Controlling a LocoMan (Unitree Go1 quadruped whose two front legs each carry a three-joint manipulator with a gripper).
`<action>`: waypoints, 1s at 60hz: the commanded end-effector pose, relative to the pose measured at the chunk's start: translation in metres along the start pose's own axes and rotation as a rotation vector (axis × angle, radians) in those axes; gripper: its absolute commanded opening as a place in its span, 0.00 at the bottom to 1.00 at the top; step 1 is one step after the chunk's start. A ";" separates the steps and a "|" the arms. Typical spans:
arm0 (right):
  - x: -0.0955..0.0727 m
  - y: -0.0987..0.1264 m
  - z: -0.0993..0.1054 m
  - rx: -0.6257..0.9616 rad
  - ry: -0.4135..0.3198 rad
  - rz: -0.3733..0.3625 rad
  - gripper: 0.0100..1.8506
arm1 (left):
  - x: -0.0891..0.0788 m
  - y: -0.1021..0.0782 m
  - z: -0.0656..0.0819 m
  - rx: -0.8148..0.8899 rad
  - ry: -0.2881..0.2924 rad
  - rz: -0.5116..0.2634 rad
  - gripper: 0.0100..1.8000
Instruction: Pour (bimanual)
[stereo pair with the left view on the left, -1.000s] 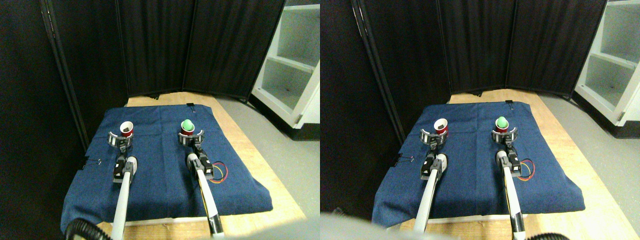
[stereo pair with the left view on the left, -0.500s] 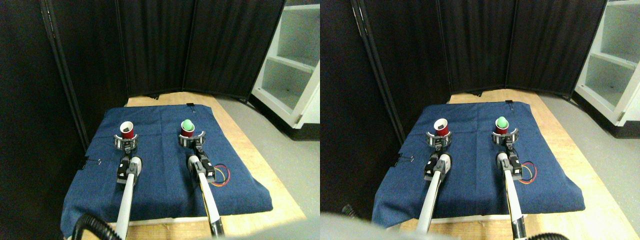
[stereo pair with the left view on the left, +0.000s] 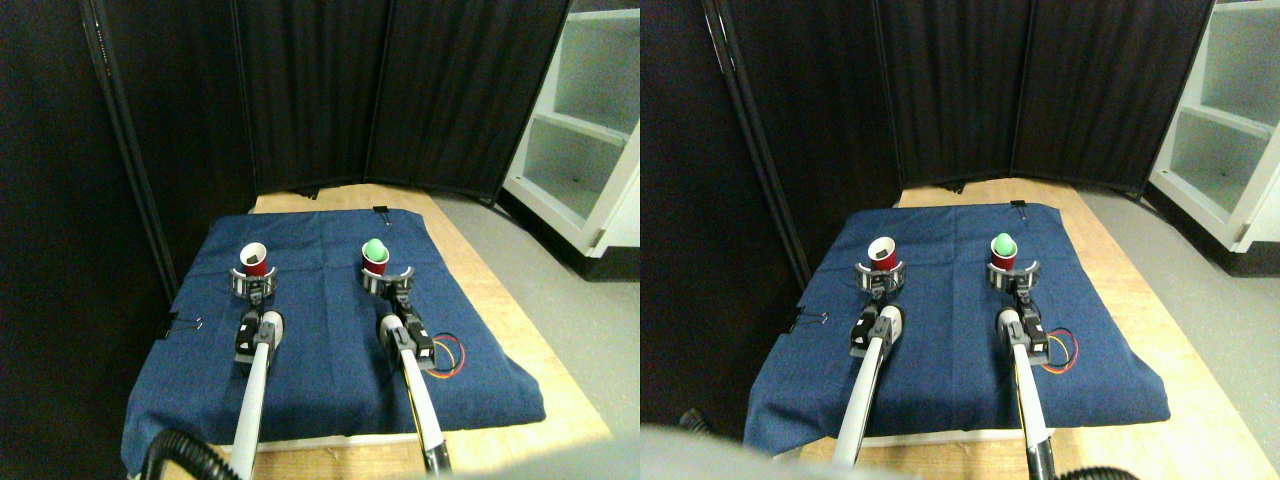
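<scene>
Two red cups stand on a blue cloth. The left cup is upright and shows a white inside. The right cup holds a green ball at its mouth. My left gripper sits at the near side of the left cup's base, its curved grey jaws spread open on both sides of it. My right gripper is open in the same way at the near side of the right cup, set a little to the right of it. Neither cup is lifted.
The cloth covers a wooden board on a grey floor. Black curtain panels stand behind, and a white shelf unit is at the right. Red and yellow wires loop beside the right arm. A binder clip holds the cloth's left edge.
My left gripper has shifted right from beside the left cup to centre on its base. The right arm has swung slightly, its gripper staying at the right cup. The cups have not moved.
</scene>
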 end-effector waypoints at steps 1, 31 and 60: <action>0.006 0.003 -0.004 0.033 0.004 0.000 0.61 | 0.005 -0.006 0.002 -0.015 -0.005 -0.039 0.52; 0.020 -0.004 -0.008 0.048 -0.019 -0.032 0.60 | 0.020 0.003 0.003 -0.004 -0.006 -0.010 0.55; 0.021 -0.006 -0.010 0.066 -0.010 -0.038 0.57 | 0.031 0.004 -0.005 0.013 -0.028 -0.007 0.54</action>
